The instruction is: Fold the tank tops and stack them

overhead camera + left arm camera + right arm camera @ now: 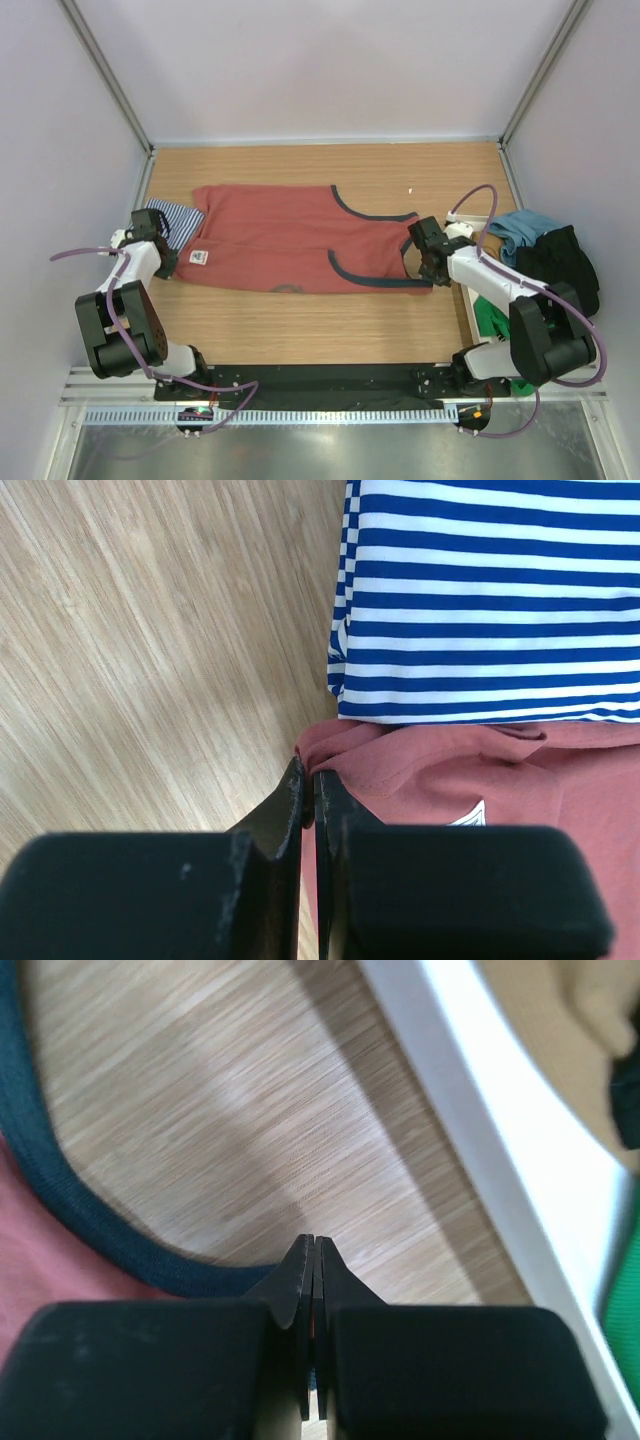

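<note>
Red top [280,240] lies partly folded across the worktop [300,330], straps at its right end. Striped top [178,220] pokes out from under the red top's left end. Left pincer [307,775] is closed tight at the red top's left corner, with the hem fold caught at its tips; the white label [468,815] is just beside it. Right pincer [313,1245] is also closed tight at the red top's right end, tips on the edge of the dark trim [60,1200], and a sliver of red shows between the pads. Both arms are low over the worktop, one at each end of the red top.
</note>
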`<action>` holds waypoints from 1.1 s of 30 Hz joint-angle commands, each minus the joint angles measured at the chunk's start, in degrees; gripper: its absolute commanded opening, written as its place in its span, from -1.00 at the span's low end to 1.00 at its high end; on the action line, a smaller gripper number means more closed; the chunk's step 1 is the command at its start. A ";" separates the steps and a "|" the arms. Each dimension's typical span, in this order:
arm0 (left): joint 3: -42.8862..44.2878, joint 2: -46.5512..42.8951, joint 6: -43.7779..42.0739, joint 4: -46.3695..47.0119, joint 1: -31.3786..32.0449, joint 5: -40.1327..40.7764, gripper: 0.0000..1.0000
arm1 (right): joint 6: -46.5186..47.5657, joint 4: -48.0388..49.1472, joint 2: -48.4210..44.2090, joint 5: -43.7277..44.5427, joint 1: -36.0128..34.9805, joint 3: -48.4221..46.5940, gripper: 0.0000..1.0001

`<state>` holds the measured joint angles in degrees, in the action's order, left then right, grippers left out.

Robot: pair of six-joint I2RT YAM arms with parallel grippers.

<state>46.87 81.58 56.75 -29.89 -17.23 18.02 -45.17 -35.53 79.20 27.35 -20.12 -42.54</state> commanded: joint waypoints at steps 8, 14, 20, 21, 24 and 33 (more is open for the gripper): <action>0.50 -1.16 -0.06 -0.08 0.09 2.99 -0.95 | 0.96 -3.67 -1.94 8.24 2.28 -5.44 -0.98; 0.50 -1.16 0.29 -0.34 0.53 2.98 -0.87 | 5.43 2.91 -2.47 2.28 2.28 -3.07 -0.05; 0.94 -2.83 0.11 -1.14 1.59 3.95 -0.39 | 11.59 4.32 4.29 -1.78 2.37 -11.76 -0.10; 0.77 -3.96 0.20 -1.14 2.29 4.13 -0.35 | 11.94 4.85 4.73 -2.13 2.54 -12.38 -0.10; 0.41 -5.81 0.82 -1.22 3.78 4.13 -0.05 | 11.86 7.84 6.58 -6.25 3.24 -13.88 -0.02; 4.19 -8.37 1.96 -6.93 6.51 8.43 0.61 | 10.72 11.97 19.48 -8.02 3.94 -23.10 0.15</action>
<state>47.83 75.16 58.00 -33.93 -11.22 22.55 -34.57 -26.50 96.18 20.43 -16.78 -62.08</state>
